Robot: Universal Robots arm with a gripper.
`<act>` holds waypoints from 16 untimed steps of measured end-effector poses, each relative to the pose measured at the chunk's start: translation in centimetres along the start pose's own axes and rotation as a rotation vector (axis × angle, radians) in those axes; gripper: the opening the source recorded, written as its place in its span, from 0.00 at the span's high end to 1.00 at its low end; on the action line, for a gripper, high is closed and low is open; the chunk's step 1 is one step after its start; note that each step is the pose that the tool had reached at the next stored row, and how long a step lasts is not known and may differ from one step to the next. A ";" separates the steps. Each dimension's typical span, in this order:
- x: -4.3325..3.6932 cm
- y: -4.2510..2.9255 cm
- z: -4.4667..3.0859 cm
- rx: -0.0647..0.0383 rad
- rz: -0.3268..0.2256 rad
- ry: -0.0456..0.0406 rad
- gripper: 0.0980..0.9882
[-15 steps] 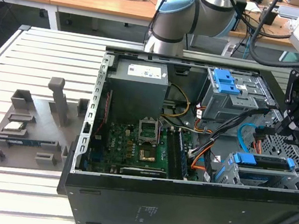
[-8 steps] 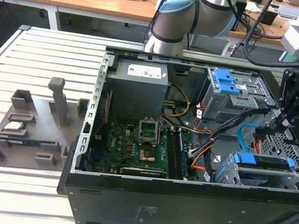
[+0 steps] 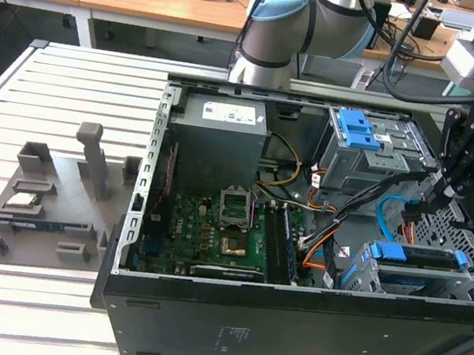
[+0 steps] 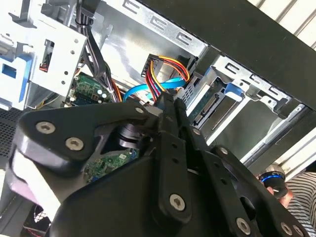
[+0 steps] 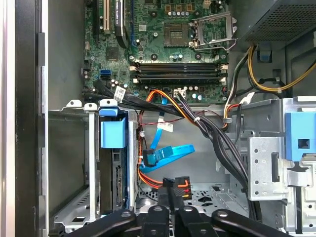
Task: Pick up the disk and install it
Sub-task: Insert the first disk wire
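Open PC tower case [image 3: 287,326] lies on its side on a slatted aluminium table [image 3: 61,109]. A grey fixture tray [image 3: 48,204] sits on the table at the exterior view's left. Wooden desks [image 3: 155,3] with cables stand behind.

Gripper [image 3: 429,194] hangs inside the case, between the grey metal bay with the blue latch [image 3: 359,128] and the lower drive cage [image 3: 422,274]. Jaws pressed together, empty, close to a black power connector [image 5: 178,186] with red-yellow-orange wires.

Disk [image 3: 416,257] sits in the lower cage in its blue frame (edge-on in the first wrist view [image 5: 114,177]), well apart from the fingertips. Blue SATA cable [image 5: 170,153] lies loose beside the cage.
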State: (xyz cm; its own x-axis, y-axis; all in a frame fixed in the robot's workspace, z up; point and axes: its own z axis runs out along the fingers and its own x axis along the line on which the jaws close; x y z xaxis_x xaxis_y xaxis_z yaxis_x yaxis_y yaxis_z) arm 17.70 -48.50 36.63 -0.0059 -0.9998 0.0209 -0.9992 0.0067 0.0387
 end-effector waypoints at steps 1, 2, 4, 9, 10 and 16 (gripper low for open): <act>0.00 0.00 0.01 0.000 0.000 0.0000 0.85; 0.00 0.00 0.01 0.000 0.000 0.0000 0.77; -0.01 0.00 0.09 0.000 0.000 0.0008 0.77; -0.10 -0.04 1.25 0.000 0.001 0.0145 0.77; -0.13 -0.05 1.39 0.000 0.001 0.0143 0.77; -0.13 -0.05 1.45 0.000 0.001 0.0144 0.79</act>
State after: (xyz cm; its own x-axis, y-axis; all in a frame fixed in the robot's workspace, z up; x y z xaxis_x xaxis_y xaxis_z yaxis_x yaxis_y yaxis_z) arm 17.69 -48.40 35.18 -0.0060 -0.9994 0.0353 -0.9992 0.0073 0.0387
